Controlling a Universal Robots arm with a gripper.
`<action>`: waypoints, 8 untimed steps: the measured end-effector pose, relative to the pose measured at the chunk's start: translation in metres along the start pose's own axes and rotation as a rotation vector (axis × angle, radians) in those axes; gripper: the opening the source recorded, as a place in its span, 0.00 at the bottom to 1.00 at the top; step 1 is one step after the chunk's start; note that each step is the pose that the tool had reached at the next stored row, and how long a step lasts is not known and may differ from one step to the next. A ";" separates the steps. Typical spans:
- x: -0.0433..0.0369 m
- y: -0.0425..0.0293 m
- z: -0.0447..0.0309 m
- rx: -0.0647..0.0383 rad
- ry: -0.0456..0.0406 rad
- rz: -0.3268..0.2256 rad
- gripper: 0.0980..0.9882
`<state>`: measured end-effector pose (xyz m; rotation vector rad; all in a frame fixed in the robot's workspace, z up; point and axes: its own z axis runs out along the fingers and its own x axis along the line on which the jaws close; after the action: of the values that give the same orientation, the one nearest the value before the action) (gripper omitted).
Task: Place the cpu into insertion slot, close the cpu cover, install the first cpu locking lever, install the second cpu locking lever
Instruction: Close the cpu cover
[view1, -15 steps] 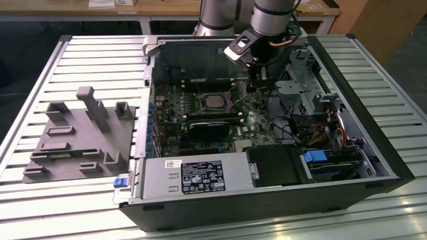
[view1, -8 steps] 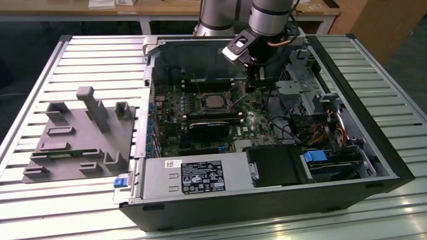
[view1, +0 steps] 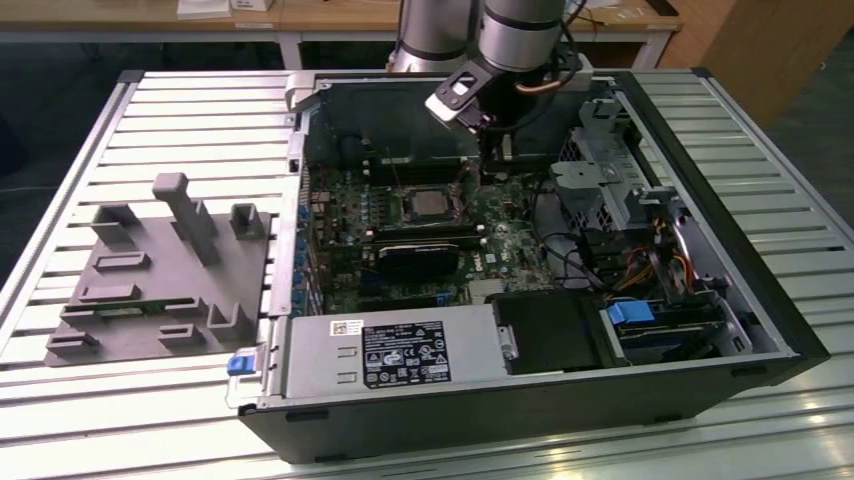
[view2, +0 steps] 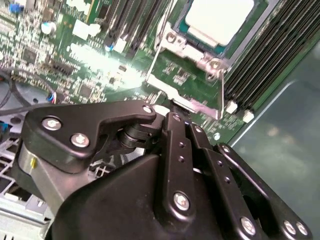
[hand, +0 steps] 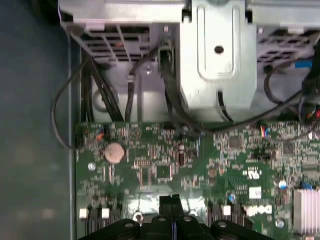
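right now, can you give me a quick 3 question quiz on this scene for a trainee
1. True or false: the cpu sits on the motherboard inside the computer case.
2. What stands on the table at the exterior view's left of the case? A) grey fixture block B) keyboard C) monitor
3. In the first wrist view, is the gripper open or shut?

Key: 1 true; 2 A; 3 shut.
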<state>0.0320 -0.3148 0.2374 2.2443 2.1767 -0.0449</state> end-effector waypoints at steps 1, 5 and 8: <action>0.0000 -0.0034 0.0000 -0.002 0.0000 0.000 0.00; -0.0003 -0.0160 0.0001 -0.008 0.0002 0.000 0.00; -0.0005 -0.0233 0.0003 -0.011 0.0005 0.000 0.00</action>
<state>0.0087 -0.3145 0.2374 2.2395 2.1716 -0.0328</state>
